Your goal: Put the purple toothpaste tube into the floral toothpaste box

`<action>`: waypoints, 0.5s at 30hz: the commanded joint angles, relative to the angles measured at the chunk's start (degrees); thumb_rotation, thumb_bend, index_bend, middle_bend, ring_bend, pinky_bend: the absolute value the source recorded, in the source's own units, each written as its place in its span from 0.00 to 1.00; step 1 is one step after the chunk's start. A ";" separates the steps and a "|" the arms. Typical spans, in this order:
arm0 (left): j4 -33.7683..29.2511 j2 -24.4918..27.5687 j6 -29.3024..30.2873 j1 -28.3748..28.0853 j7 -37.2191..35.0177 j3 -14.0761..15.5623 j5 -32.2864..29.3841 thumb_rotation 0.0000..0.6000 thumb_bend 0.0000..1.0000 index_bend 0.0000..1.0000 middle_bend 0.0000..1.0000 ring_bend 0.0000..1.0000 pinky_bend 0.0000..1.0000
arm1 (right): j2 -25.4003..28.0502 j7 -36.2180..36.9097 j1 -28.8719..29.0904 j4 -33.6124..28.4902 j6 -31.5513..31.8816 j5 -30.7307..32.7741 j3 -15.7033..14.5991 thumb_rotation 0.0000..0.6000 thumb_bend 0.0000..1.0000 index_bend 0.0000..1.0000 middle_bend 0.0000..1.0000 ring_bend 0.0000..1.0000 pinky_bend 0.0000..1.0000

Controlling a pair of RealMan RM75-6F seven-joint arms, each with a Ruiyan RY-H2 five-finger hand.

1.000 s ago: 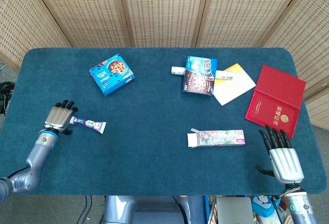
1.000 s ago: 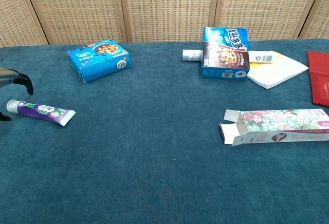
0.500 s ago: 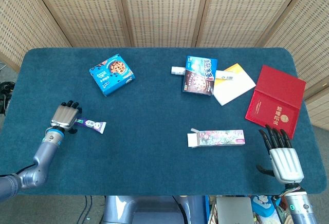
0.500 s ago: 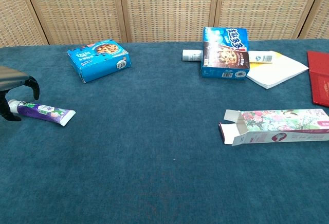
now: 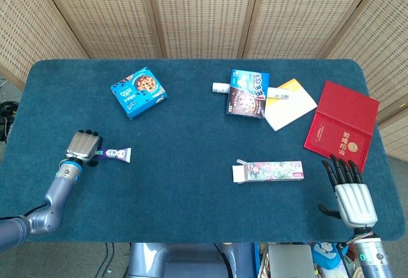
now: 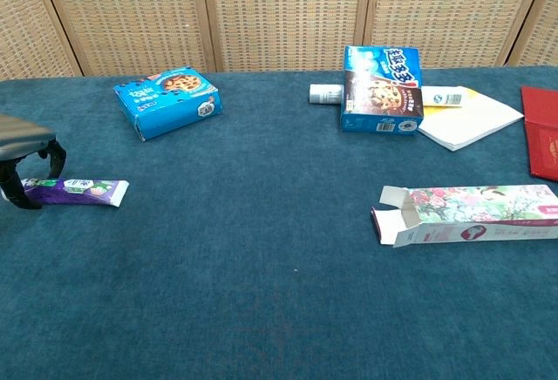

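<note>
The purple toothpaste tube (image 5: pixel 118 155) (image 6: pixel 83 192) lies flat on the blue cloth at the left. My left hand (image 5: pixel 83 145) (image 6: pixel 26 149) is over its cap end, and the fingers curl down around the tube, hiding the cap. At the right lies the floral toothpaste box (image 5: pixel 271 171) (image 6: pixel 475 213), on its side with its left end flaps open. My right hand (image 5: pixel 349 195) is held above the table right of the box with its fingers spread and nothing in it. It shows only in the head view.
A blue cookie box (image 5: pixel 139 92) lies at the back left. A blue and brown snack box (image 5: pixel 248 93), a small white tube (image 5: pixel 220 87), a white booklet (image 5: pixel 290 104) and a red booklet (image 5: pixel 342 125) lie at the back right.
My left hand has moved right over the tube's cap end and its fingers have curled around it. The tube has turned to lie more level. The right hand has not moved.
</note>
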 commanded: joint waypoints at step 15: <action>4.84 -4.46 3.82 1.52 -4.52 0.28 6.58 1.00 0.29 0.81 0.60 0.46 0.43 | 0.08 0.20 -0.15 0.00 0.28 0.16 0.10 1.00 0.12 0.00 0.00 0.00 0.00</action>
